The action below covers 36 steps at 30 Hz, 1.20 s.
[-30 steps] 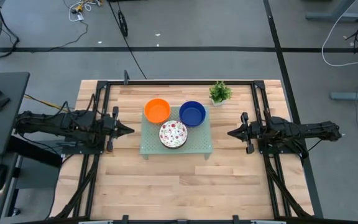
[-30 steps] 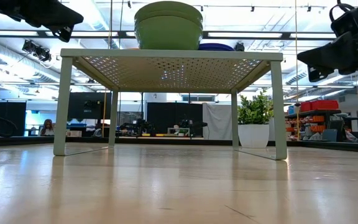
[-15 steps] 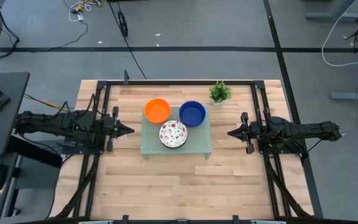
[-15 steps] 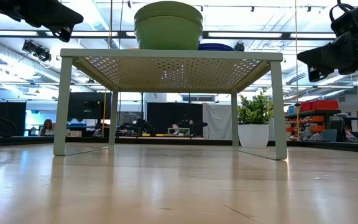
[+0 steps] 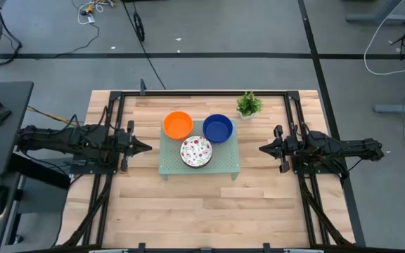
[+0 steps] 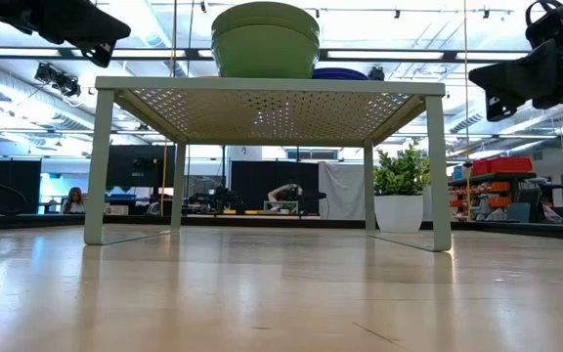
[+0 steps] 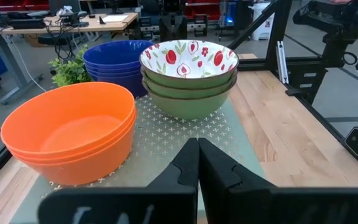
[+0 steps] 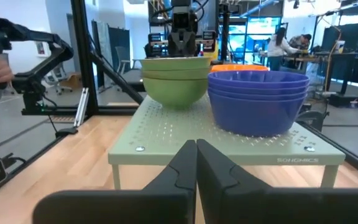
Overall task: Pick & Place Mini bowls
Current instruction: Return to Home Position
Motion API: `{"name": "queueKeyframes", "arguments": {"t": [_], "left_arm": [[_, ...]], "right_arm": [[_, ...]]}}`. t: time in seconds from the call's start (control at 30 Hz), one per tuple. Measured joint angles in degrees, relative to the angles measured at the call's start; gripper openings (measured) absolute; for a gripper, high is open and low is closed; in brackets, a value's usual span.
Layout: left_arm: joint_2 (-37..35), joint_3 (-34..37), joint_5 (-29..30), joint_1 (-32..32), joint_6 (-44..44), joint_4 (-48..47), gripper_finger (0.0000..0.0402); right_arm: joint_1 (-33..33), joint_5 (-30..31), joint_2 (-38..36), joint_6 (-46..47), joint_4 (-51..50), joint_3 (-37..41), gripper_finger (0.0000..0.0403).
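Stacked on pale green shelf (image 5: 223,164), mid-table: orange bowls (image 5: 178,124) at back-left corner, blue bowls (image 5: 218,128) back-right, speckled bowls (image 5: 196,151) at front edge. Left claw (image 5: 146,147) and right claw (image 5: 261,149) by opposite table edges, both closed, empty.

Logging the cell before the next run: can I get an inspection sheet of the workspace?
Surface: wooden table with a pale green perforated shelf at its middle.
Job's things: orange bowls, dark blue bowls and white patterned bowls, each colour stacked on the shelf.
Clutter: potted plant by the shelf's far right corner.
Grippers: left end effector and right end effector are shut and hold nothing, one on either side of the shelf, apart from it.
Cables: cables on the floor beyond the table.
Surroundings: person at desks in the room behind.
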<state>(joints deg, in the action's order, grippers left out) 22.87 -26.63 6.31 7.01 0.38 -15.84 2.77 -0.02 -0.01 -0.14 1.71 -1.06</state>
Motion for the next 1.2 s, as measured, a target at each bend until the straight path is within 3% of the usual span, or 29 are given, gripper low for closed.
{"name": "queueKeyframes", "arguments": {"t": [0.3, 0.43, 0.7, 0.9, 1.2], "left_arm": [[-2.3, 3.1, -2.2, -0.4, 3.8, 3.4, 0.0003], [-9.0, 4.0, -5.9, -2.2, 4.7, 3.4, 0.0003], [-22.7, 6.0, -7.0, -4.3, 5.9, 5.2, 0.0003], [-21.7, 10.4, -5.3, -4.3, 6.1, 11.1, 0.0003], [-21.9, 18.5, -9.1, -4.3, 4.0, 17.8, 0.0003]], "right_arm": [[-0.9, 0.0, 0.0, 0.0, 0.0, 0.0, 0.0011], [-0.9, 0.0, 0.0, 0.0, 0.0, 0.0, 0.0011], [-0.9, 0.0, 0.0, 0.1, 0.0, 0.0, 0.0011], [-0.9, 0.0, 0.0, 0.0, 0.0, 0.0, 0.0011], [-0.9, 0.0, 0.0, 0.1, 0.0, 0.0, 0.0011]]}}
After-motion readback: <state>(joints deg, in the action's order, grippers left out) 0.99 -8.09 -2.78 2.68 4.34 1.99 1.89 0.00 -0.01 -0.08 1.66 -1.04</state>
